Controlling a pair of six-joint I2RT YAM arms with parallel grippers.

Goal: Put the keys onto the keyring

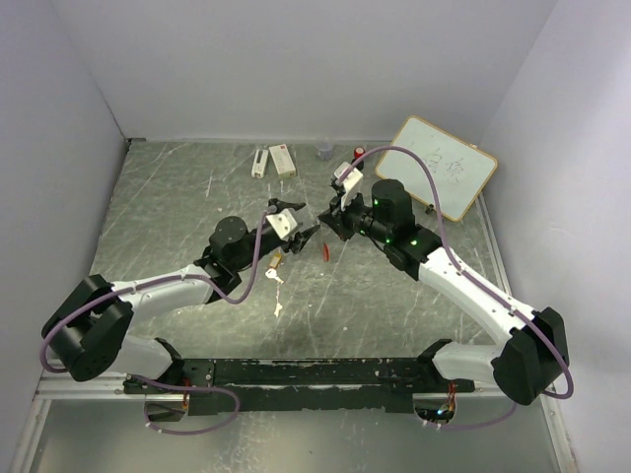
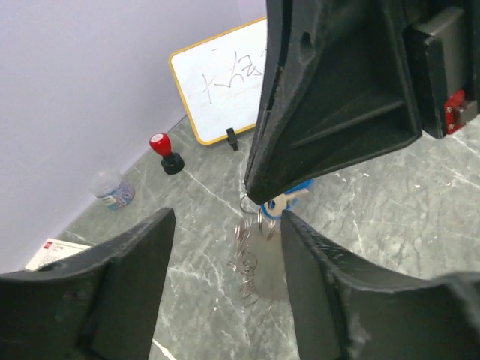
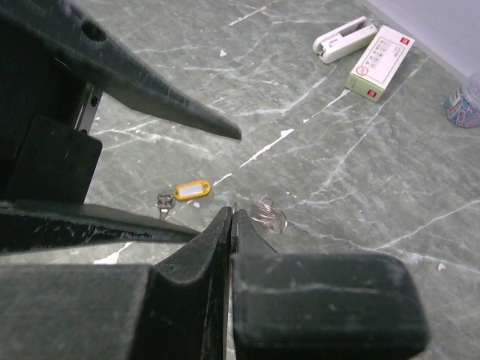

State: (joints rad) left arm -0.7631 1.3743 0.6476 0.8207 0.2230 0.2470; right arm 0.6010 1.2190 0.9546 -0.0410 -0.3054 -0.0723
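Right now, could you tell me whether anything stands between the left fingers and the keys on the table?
Nothing visible does: the keys lie uncovered on the table, just nearer than the left fingers; only that arm's cable runs beside them.

Tight centre
Right gripper [image 1: 326, 219], pinching the keyring [image 2: 255, 225], sits just ahead of my left gripper's [image 1: 302, 223] spread jaws; stamp [image 1: 359, 153], whiteboard [image 1: 449, 166] behind; left desk [image 1: 168, 207] open.

table [image 1: 177, 207] grey-green, white-veined; whiteboard [image 1: 446, 168] white, tan frame; stamp [image 2: 166, 153] red cap, black base; keyring [image 1: 325, 251] tag red, tab blue.
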